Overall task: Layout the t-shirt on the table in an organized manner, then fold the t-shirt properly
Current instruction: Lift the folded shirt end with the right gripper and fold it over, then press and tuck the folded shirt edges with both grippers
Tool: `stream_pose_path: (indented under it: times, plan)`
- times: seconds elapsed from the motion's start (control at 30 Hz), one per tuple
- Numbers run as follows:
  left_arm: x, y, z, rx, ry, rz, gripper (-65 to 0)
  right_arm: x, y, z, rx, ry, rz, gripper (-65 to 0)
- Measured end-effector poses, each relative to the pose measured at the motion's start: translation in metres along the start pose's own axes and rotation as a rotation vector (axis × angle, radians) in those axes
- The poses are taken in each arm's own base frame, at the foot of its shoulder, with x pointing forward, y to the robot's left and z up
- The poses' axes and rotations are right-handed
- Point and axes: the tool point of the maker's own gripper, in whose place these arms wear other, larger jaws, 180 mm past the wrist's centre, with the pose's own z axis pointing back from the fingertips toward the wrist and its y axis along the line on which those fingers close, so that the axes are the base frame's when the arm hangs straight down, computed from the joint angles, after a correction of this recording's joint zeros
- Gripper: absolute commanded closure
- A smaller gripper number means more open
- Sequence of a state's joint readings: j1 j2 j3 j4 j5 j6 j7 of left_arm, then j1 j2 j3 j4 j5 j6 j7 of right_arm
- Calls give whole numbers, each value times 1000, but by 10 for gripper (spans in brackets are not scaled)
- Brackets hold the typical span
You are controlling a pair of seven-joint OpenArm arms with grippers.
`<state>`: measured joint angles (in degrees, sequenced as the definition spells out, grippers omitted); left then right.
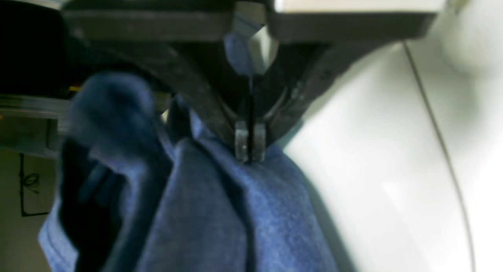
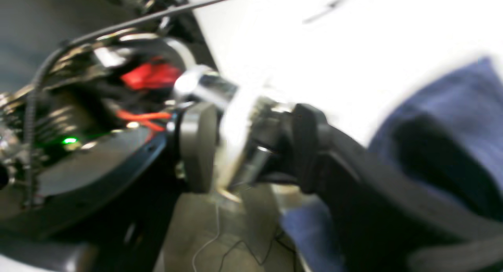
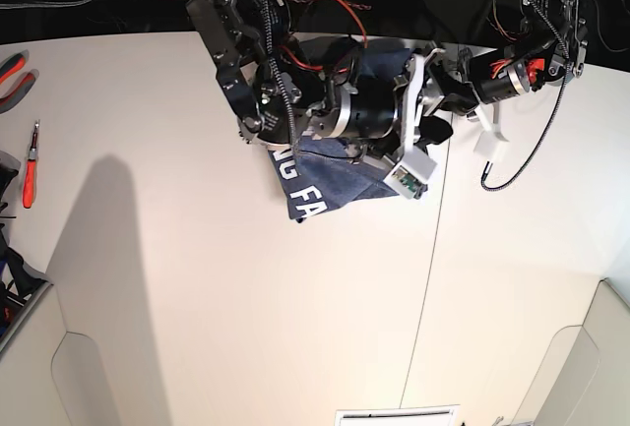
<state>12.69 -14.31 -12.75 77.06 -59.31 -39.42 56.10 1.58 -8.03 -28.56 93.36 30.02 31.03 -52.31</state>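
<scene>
**Item 1 — dark heathered navy-blue cotton t-shirt** (image 3: pixel 330 182). Bunched in a heap near the far middle of the table, mostly hidden beneath the two arms in the base view. A flap spreads toward the near side and carries white block lettering; the legible part reads "G FA", with the rest covered by folds and hardware. The letters run along a diagonal, lower end toward the near side. The garment is crumpled, so its long axis cannot be told. In the left wrist view the cloth hangs in folds from the tool tips.

**Item 2 — wide off-white matte table** (image 3: pixel 197 288). A thin dark seam line crosses it from far to near, passing just beside the shirt.

**Item 3 — left tool** (image 1: pixel 250 146). Black fingers pressed together, pinching a ridge of the t-shirt fabric between the tips.

**Item 4 — right tool** (image 2: pixel 452 225). One black finger visible in the blurred right wrist view, lying against the blue cloth; the jaws are spread, not pinching.

**Item 5 — red-handled hand tools** (image 3: pixel 30 165). At the left table edge in the base view, well apart from the shirt.
</scene>
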Motion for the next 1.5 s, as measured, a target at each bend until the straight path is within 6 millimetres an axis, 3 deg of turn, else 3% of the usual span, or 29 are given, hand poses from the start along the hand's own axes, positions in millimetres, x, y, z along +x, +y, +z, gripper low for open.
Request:
stream_pose_path:
  times: [0.13,0.2,0.3,0.43,0.57,0.63,0.7,0.73,0.77,0.9,1.0,1.2,1.37,1.5]
  plan:
    - [3,-3,0,-18,-18,13,0,11,12,-5,34,-42,38,-310]
    - [5,-5,0,-27,-26,19,0,19,7,-4,23,-44,71,-310]
    - [10,-3,4,-25,-45,22,0,40,-15,10,-80,-59,158,-310]
    - [42,6,29,-2,-173,37,0,77,-34,43,-173,-175,186,-310]
    - [79,6,64,-6,-323,36,0,87,-65,74,-277,-230,129,-309]
    - [85,-10,73,-76,-323,38,0,82,-85,89,-342,-237,69,-261]
    - [84,-33,73,-175,-295,29,0,75,-111,108,-443,-257,-25,-123]
    - [80,-39,70,-192,-268,16,0,71,-123,118,-491,-267,-78,-23]
    - [74,-42,64,-196,-230,8,0,67,-134,128,-531,-280,-121,0]
    - [53,-59,42,-248,-128,-4,0,49,-165,164,-651,-326,-244,0]
    - [35,-79,23,-310,-48,-14,0,35,-177,182,-702,-345,-307,0]
    - [13,-115,-12,-393,19,-28,0,3,-179,184,-719,-317,-386,0]
    - [7,-95,-40,-210,56,-179,0,-11,-176,177,-707,-287,-417,0]
    - [-3,-56,-40,-3,132,-219,0,-11,-176,177,-709,-289,-415,0]
